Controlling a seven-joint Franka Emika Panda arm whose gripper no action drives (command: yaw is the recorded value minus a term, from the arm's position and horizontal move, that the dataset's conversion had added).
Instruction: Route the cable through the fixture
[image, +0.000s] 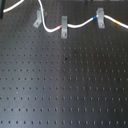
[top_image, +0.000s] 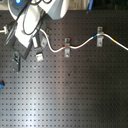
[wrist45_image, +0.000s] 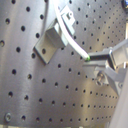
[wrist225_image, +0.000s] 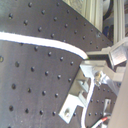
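The white cable runs from the top edge of the first exterior view down past the askew grey fixture. It then passes through the red-marked clip and the blue-marked clip. A yellow band follows. In the first wrist view the cable lies along the fixture and runs through my gripper and on out to the left. I cannot tell whether it sits inside the slot. In the second exterior view the gripper hangs just above the fixture. The gripper is out of the first exterior view.
The black perforated board fills both exterior views. The arm's white body covers the second exterior view's upper left. A small black part stands at the second exterior view's left, and a blue object lies at its left edge.
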